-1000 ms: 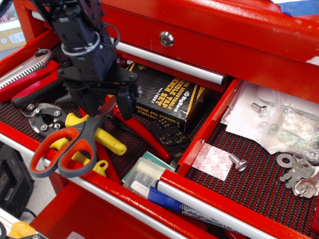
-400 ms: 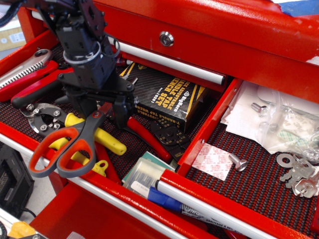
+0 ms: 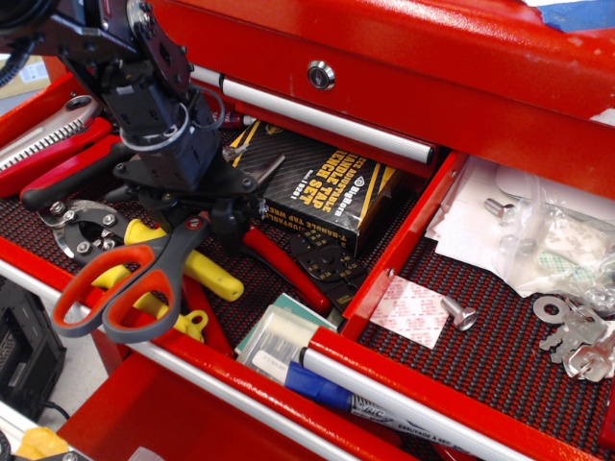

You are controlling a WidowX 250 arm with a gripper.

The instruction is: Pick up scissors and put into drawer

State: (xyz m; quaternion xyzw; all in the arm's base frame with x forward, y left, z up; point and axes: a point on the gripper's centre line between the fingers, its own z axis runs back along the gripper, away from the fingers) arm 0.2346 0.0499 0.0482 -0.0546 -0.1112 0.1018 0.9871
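Lowering since a second ago, your gripper stays clamped on the scissors; handles now hang lower-left over the drawer, so release looks near.

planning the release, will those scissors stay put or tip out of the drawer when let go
The scissors look rigid. Their handle loops overhang the drawer's front rail, so they may tip outward. They are held above the uneven yellow-handled tool, so they may slide.

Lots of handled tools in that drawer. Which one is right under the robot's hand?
The scissors, the only tool with orange-and-grey loop handles. They sit directly below the hand; the yellow-handled tool and red pliers lie beside.
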